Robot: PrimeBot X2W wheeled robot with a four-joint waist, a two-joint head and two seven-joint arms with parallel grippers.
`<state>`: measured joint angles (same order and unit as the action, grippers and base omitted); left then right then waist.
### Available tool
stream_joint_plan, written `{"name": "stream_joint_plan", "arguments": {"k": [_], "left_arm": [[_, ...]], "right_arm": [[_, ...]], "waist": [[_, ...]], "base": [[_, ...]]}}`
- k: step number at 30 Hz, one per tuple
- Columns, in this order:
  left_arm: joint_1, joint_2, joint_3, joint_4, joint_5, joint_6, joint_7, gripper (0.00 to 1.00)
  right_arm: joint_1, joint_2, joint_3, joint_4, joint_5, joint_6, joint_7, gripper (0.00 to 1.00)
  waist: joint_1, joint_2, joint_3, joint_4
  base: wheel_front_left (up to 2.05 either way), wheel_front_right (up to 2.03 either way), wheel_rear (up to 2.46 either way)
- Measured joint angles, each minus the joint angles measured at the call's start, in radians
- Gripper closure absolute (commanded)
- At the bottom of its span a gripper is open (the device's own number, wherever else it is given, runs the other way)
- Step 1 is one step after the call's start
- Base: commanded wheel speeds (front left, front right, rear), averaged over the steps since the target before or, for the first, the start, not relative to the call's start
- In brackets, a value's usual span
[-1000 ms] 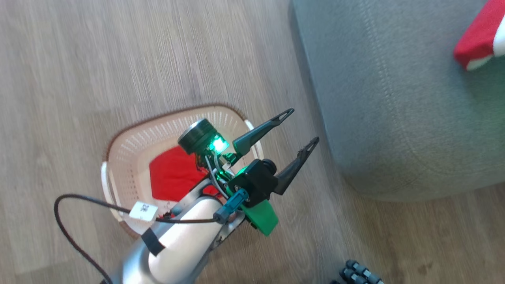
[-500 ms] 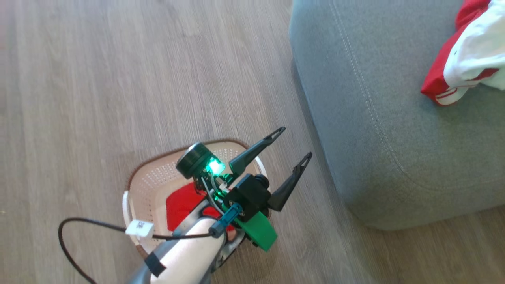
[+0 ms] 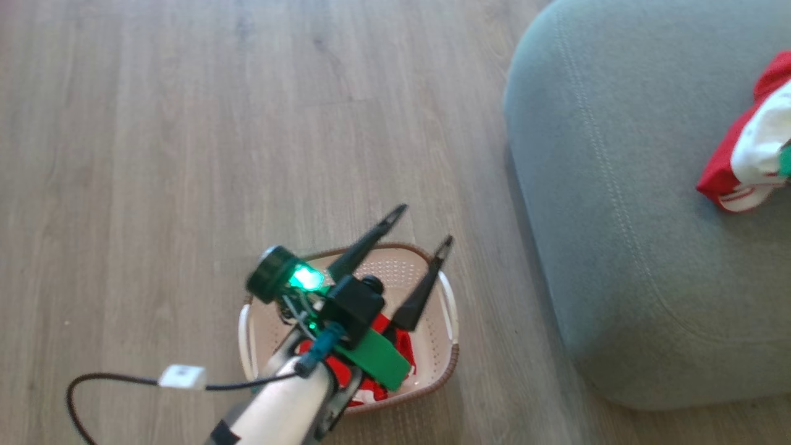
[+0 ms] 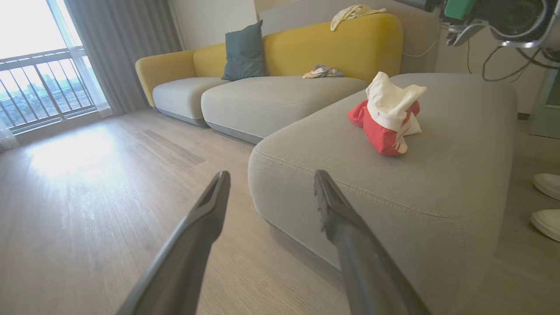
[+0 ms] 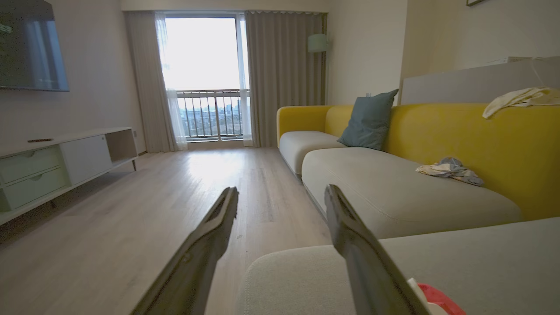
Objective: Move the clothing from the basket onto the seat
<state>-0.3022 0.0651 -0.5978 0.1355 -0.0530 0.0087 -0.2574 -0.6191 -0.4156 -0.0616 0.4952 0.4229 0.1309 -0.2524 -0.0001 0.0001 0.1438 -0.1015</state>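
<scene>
The cream basket [image 3: 453,364] stands on the wood floor with red clothing [image 3: 405,347] lying in it, partly hidden by my left arm. My left gripper [image 3: 423,225] hovers open above the basket, its fingers pointing past the far rim with nothing between them. In the left wrist view the left gripper [image 4: 271,175] faces the grey-green seat [image 4: 437,183], where a red and white garment [image 4: 387,116] lies bunched. That garment [image 3: 741,167] sits on the seat [image 3: 618,216] at the right. My right gripper [image 5: 281,192] is open above the seat [image 5: 481,262], with a red edge of clothing [image 5: 437,302] just below it.
A yellow sofa [image 5: 481,135] with grey cushions, a teal pillow [image 5: 369,118] and loose cloths lies beyond the seat. A white TV console [image 5: 57,162] lines the opposite wall. Pale shoes [image 4: 547,188] rest on the floor beside the seat. A black cable [image 3: 111,386] loops off my left arm.
The head camera has shifted. My left gripper, which reached past the basket's right rim toward the seat, now hangs over the basket's middle. Both grippers have stayed open.
</scene>
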Motion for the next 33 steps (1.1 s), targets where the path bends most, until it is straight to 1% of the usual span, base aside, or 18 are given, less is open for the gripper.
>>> {"name": "stream_joint_plan", "arguments": {"k": [4, 7, 9, 11, 13, 14, 16, 19, 25, 29, 33], "left_arm": [[0.021, -0.004, 0.07, -0.018, -0.018, 0.026, 0.0, 0.0], [0.037, -0.006, 0.115, -0.022, -0.019, 0.037, 0.0, 0.0], [0.053, -0.008, 0.144, -0.015, -0.019, 0.042, 0.0, 0.0], [0.071, -0.008, 0.17, 0.003, -0.019, 0.058, 0.0, 0.0], [0.088, -0.009, 0.199, 0.011, -0.019, 0.077, 0.0, 0.0], [0.088, -0.009, 0.199, 0.011, -0.019, 0.077, 0.0, 0.0], [0.104, -0.01, 0.233, 0.011, -0.022, 0.104, 0.0, 0.0], [0.116, -0.011, 0.267, 0.013, -0.027, 0.128, 0.0, 0.0], [0.141, -0.014, 0.297, 0.043, -0.054, 0.154, 0.0, 0.0], [0.15, -0.015, 0.311, 0.056, -0.062, 0.179, 0.0, 0.0], [0.163, -0.015, 0.311, 0.08, -0.08, 0.185, 0.001, 0.0]], "right_arm": [[0.112, 0.006, 0.04, -0.129, 0.048, 0.0, 0.0, 0.0], [0.179, 0.025, 0.052, -0.207, 0.07, 0.0, 0.0, 0.0], [0.224, 0.037, 0.068, -0.234, 0.074, 0.0, 0.0, 0.0], [0.278, 0.043, 0.077, -0.25, 0.053, 0.0, 0.0, 0.0], [0.333, 0.065, 0.084, -0.267, 0.051, 0.0, 0.0, 0.0], [0.333, 0.065, 0.084, -0.267, 0.051, 0.0, 0.0, 0.0], [0.374, 0.097, 0.101, -0.279, 0.05, 0.0, 0.0, 0.0], [0.412, 0.128, 0.126, -0.287, 0.012, 0.0, 0.0, 0.0], [0.457, 0.179, 0.135, -0.285, -0.021, 0.0, 0.0, 0.0], [0.479, 0.195, 0.128, -0.275, -0.044, 0.0, 0.0, 0.0], [0.494, 0.205, 0.125, -0.26, -0.058, 0.0, 0.0, 0.0]], "waist": [[0.0, 0.0, -0.015, 0.037], [0.0, 0.0, -0.026, 0.063], [0.0, 0.0, -0.035, 0.08], [0.0, 0.0, -0.047, 0.095], [0.0, 0.0, -0.059, 0.108], [0.0, 0.0, -0.059, 0.108], [0.0, 0.0, -0.069, 0.119], [0.0, 0.0, -0.075, 0.133], [0.0, 0.0, -0.078, 0.15], [0.0, 0.0, -0.075, 0.156], [0.0, 0.0, -0.07, 0.16]], "base": [[0.0, 0.0, 0.0], [0.0, 0.0, 0.0], [0.0, 0.0, 0.0], [0.0, 0.0, 0.0], [0.0, 0.0, 0.0], [0.0, 0.0, 0.0], [0.0, 0.0, 0.0], [0.0, 0.0, 0.0], [0.0, 0.0, 0.0], [0.0, 0.0, 0.0], [0.0, 0.0, 0.0]]}}
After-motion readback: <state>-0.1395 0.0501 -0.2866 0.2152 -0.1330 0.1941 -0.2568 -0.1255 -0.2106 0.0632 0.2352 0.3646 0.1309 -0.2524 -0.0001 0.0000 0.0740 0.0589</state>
